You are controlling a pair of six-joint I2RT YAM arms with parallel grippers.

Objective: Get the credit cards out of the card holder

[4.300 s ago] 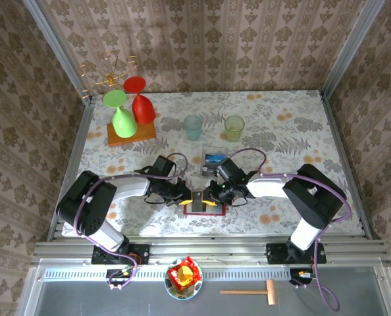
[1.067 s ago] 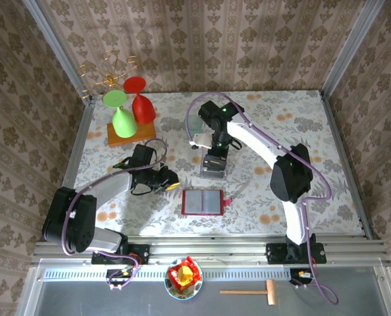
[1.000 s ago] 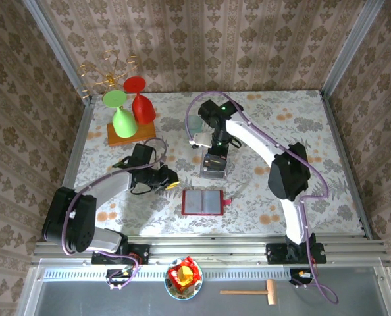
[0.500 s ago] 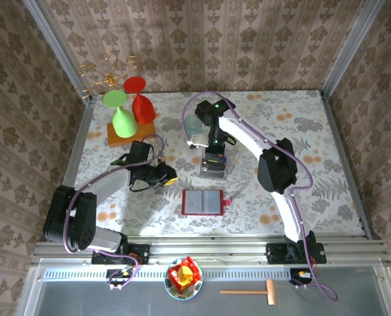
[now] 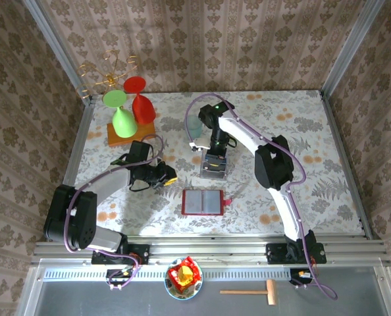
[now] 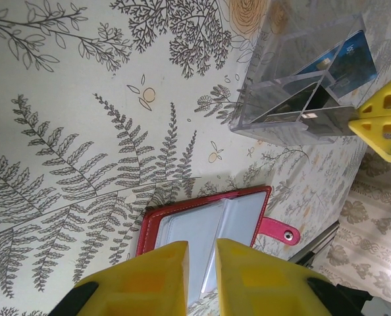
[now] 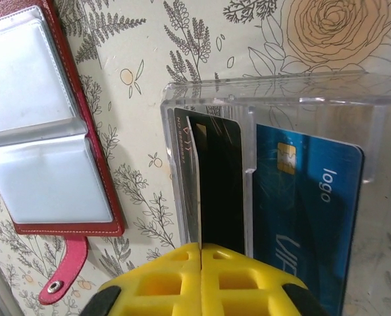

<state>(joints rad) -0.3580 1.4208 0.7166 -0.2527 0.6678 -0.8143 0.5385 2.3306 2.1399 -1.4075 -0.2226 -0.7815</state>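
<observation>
The red card holder lies open on the table, and its clear pockets look blank. My right gripper hangs over the clear plastic box, shut on a dark credit card that stands on edge inside the box. A blue credit card stands in the box beside it. My left gripper hovers left of the card holder. Its yellow fingers stand a narrow gap apart, with nothing between them.
Upturned green and red glasses stand on a wooden board at the back left, with a gold wire rack behind them. A pale blue cup sits just behind the right wrist. The holder's red snap strap points right.
Both grippers were at the card holder earlier. The right one has gone to the clear box with the dark card and the left has drawn back leftward. In the last second little moved.
</observation>
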